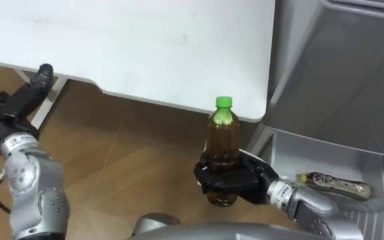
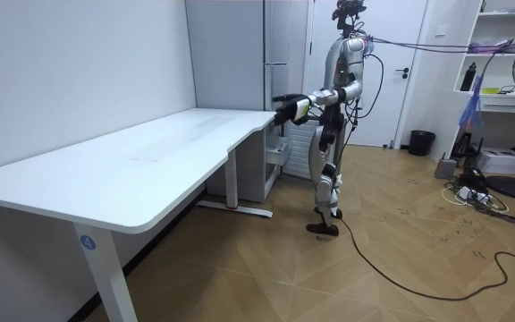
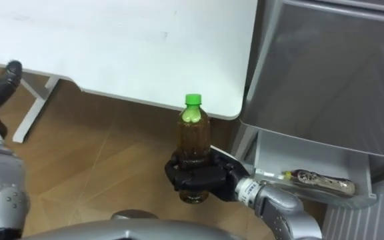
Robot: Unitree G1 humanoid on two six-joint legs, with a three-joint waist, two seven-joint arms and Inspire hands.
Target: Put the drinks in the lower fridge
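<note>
Right hand (image 1: 231, 180) has its fingers wrapped round the lower half of a tea bottle (image 1: 223, 137): amber liquid, green cap (image 1: 223, 102), held upright. The bottle is in the air over the wooden floor (image 1: 125, 153), just in front of the white tabletop's (image 1: 145, 47) rounded corner and just left of the grey fridge (image 1: 339, 67). The fridge's lower drawer (image 1: 292, 150) is pulled open, with a second bottle (image 1: 332, 185) lying on its side inside; the held bottle is outside the drawer. Left hand (image 1: 5, 113) is out at the left by the tabletop edge, fingers straight, holding nothing. In the room view the robot stands upright at the tabletop's far end, next to the fridge, with one arm reaching forward.
</note>
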